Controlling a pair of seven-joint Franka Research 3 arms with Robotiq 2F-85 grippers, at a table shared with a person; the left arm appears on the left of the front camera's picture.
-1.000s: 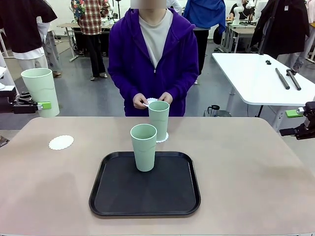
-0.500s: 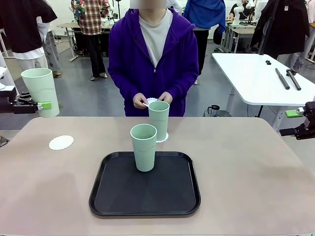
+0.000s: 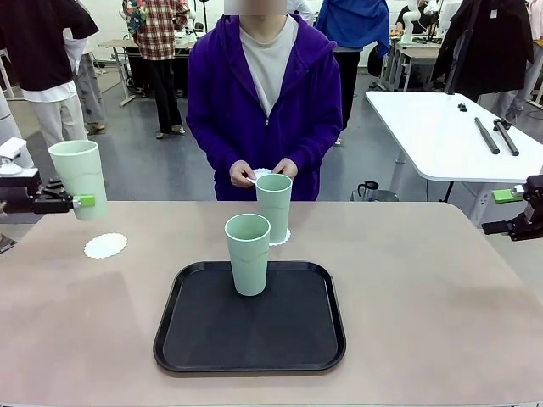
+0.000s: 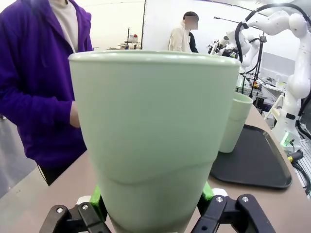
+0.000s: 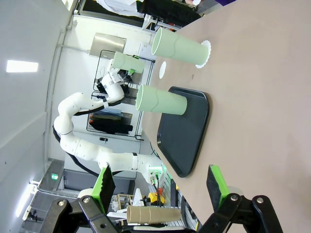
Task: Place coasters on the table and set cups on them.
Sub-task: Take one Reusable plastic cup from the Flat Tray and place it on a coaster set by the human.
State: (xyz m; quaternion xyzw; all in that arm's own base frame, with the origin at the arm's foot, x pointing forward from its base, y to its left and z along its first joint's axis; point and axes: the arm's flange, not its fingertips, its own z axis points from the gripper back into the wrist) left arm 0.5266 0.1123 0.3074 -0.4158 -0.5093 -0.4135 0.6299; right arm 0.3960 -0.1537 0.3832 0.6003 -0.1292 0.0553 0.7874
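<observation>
My left gripper (image 3: 81, 202) is shut on a pale green cup (image 3: 78, 180) and holds it upright in the air, above and to the left of a bare white coaster (image 3: 105, 246) on the table (image 3: 424, 288). In the left wrist view that cup (image 4: 150, 136) sits between the green pads (image 4: 99, 199). A second cup (image 3: 248, 254) stands on the black tray (image 3: 195, 339). Behind the tray, a third cup (image 3: 273, 208) stands on a coaster (image 3: 285, 237). The person's hands hold another coaster (image 3: 261, 175). My right gripper (image 3: 509, 212) hangs open at the table's right edge, its jaws (image 5: 160, 187) holding nothing.
The black tray (image 5: 187, 131) lies in the middle of the table, near my side. The person stands at the far edge, just behind the third cup. A white table (image 3: 441, 127) with black rods stands at the back right.
My left gripper has come down and slightly right with the cup, closer to the bare coaster. The right gripper, the other cups and the person's hands have not moved.
</observation>
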